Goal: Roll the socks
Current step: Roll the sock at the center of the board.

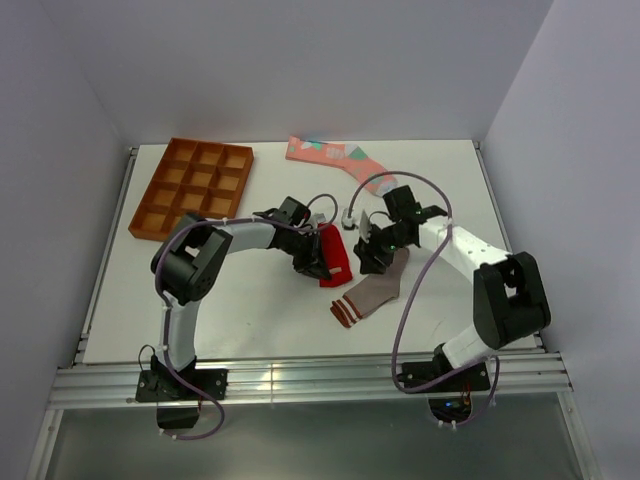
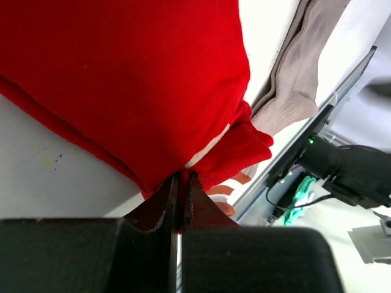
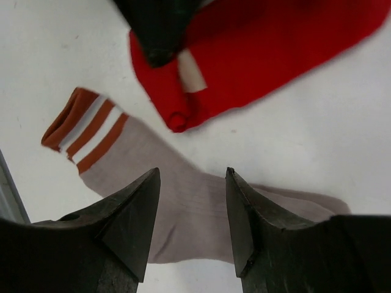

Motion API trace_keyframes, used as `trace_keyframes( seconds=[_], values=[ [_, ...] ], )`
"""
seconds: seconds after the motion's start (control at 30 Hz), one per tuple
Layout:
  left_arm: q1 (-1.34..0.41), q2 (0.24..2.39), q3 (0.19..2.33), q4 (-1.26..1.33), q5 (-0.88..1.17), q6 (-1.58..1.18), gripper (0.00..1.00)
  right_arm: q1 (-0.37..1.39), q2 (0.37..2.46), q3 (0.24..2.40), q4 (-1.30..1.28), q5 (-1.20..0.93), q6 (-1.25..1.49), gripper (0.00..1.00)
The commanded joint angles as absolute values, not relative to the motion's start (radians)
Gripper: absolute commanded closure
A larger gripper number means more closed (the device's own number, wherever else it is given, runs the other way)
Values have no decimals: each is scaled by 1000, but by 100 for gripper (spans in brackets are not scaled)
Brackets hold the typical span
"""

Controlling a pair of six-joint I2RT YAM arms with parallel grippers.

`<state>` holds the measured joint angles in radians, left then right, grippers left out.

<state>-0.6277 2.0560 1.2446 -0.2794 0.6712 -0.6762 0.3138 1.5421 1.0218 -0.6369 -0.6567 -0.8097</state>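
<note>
Left wrist: your left hand (image 2: 181, 177) clamps the red fabric sock (image 2: 122, 79). Centre your open, empty right hand (image 3: 192, 173) over the grey-brown striped-cuff sock (image 3: 189, 210).

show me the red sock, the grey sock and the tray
red sock (image 1: 337, 258): top view, middle of its visible body
grey sock (image 3: 192, 204): right wrist view, ribbed middle part
tray (image 1: 195, 187): top view, bare middle compartments
</note>
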Motion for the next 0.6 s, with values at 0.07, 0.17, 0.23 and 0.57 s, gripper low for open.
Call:
trace_keyframes(
  seconds=[0.07,0.17,0.23,0.57],
  values=[
    [-629,2138,1258,-443,617,-655,100,418,1410,914,-479,-632,-923,45],
    [-629,2151,1267,-448,624,-664,100,492,1378,858,-420,-586,-927,45],
    [-627,2154,1278,-456,617,-661,100,531,1359,809,-356,-528,-928,44],
    [-626,2167,1290,-466,612,-657,100,684,1373,739,-204,-362,-969,45]
  ],
)
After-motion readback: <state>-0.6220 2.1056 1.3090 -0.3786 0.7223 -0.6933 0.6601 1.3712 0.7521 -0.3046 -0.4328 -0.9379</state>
